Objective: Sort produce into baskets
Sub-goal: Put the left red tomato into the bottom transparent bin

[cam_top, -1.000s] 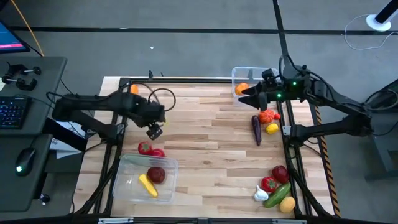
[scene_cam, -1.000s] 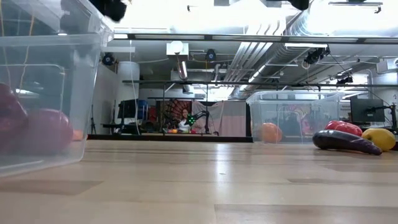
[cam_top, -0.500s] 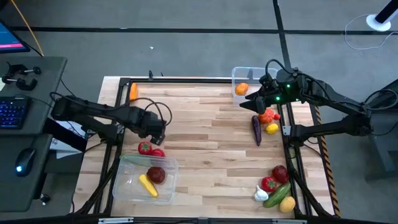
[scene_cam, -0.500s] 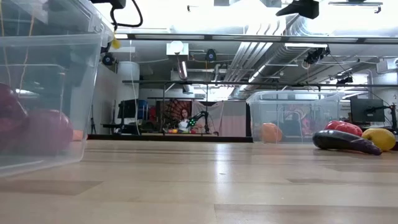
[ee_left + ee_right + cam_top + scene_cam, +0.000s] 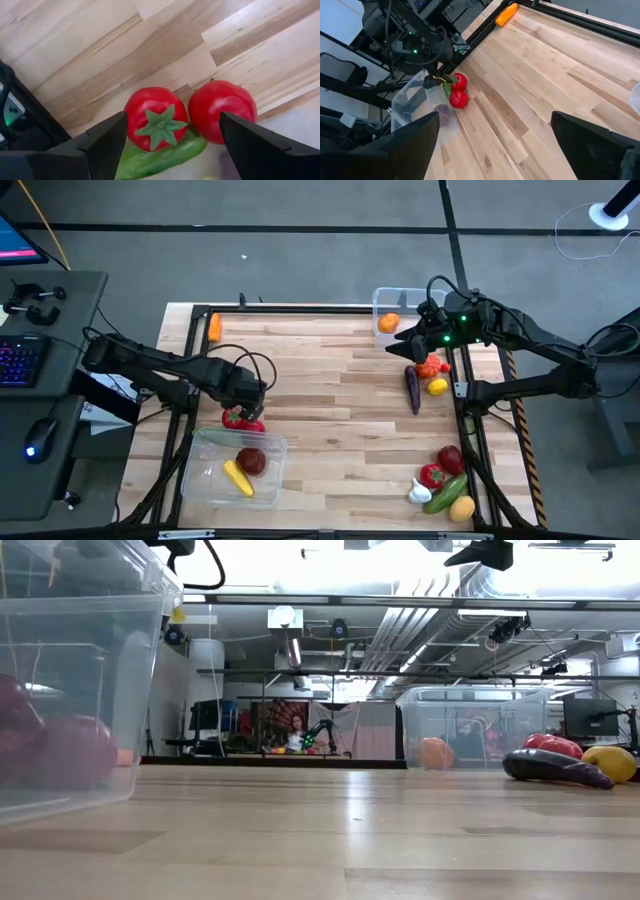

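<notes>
The left gripper [image 5: 243, 408] hangs right over a little cluster of produce by the near tub [image 5: 236, 465], and its arm hides most of that cluster from above, so only a bit of red pokes out. The left wrist view fills it in: fingers [image 5: 102, 145] spread wide, nothing pinched, with a tomato [image 5: 156, 118] between them, a second red piece [image 5: 222, 110] touching it, and a cucumber [image 5: 162, 155] tucked under both, partly cut off by the picture's edge.

The near tub holds a dark red piece [image 5: 251, 461] and a banana [image 5: 238, 478]. In the low view they're just a red smear [image 5: 60, 752] through the plastic, can't tell them apart there.

The right gripper [image 5: 397, 347] hovers at the edge of the far tub [image 5: 382, 302], jaws spread and empty too. That tub has one orange piece [image 5: 389, 323] in it, and the arm covers its other side. Just beside it on the table: a red piece [image 5: 432, 368], half hidden by the arm, a lemon [image 5: 437, 387] and an eggplant [image 5: 412, 388].

A carrot [image 5: 214, 327] lies alone at the far left corner. Another heap sits at the near right corner [image 5: 443, 479]: reds, a cucumber, garlic, something yellow. It's too bunched up to sort out exactly.
</notes>
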Tool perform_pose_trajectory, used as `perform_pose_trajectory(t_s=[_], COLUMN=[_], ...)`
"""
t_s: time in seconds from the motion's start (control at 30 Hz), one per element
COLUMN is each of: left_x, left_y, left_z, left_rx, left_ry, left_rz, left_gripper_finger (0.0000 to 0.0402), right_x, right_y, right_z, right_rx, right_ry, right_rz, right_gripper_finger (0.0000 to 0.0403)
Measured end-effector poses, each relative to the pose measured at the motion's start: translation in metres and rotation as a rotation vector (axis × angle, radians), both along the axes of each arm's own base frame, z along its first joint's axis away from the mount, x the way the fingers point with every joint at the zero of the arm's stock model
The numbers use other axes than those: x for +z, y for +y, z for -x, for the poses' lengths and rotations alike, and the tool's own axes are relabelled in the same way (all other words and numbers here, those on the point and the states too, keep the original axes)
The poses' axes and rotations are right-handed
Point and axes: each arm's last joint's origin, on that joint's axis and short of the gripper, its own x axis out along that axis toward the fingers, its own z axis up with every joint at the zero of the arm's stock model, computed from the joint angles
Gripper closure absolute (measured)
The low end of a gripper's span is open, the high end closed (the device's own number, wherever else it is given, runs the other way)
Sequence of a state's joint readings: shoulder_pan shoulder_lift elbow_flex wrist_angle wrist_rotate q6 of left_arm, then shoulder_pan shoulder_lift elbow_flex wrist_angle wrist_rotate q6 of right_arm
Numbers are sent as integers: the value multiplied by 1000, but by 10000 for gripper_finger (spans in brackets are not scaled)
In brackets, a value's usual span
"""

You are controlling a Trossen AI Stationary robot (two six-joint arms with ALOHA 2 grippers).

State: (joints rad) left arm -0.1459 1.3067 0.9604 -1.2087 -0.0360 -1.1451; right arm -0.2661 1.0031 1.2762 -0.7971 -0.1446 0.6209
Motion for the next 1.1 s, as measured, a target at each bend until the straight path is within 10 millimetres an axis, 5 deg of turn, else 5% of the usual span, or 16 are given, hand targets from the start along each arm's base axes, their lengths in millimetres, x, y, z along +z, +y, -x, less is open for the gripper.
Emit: perform_pose_trajectory(t_s=[0.2, 0.47, 0.8, 1.1], left_x=[0, 0, -1, -39], left_y=[0, 2, -4, 5], left_z=[0, 2, 3, 22], left_rx=[-53, 9, 134, 305], left_ry=[7, 13, 27, 191], left_rz=[-3, -42, -14, 81], left_gripper_finger=[84, 6, 13, 13], right_x=[0, 0, 0, 0], right_y=[0, 0, 0, 0], right_z=[0, 0, 0, 0], right_rx=[-2, -2, -11, -19], right_ry=[0, 0, 1, 1], right_rz=[2, 1, 6, 2], right_gripper_finger=[25, 25, 25, 25])
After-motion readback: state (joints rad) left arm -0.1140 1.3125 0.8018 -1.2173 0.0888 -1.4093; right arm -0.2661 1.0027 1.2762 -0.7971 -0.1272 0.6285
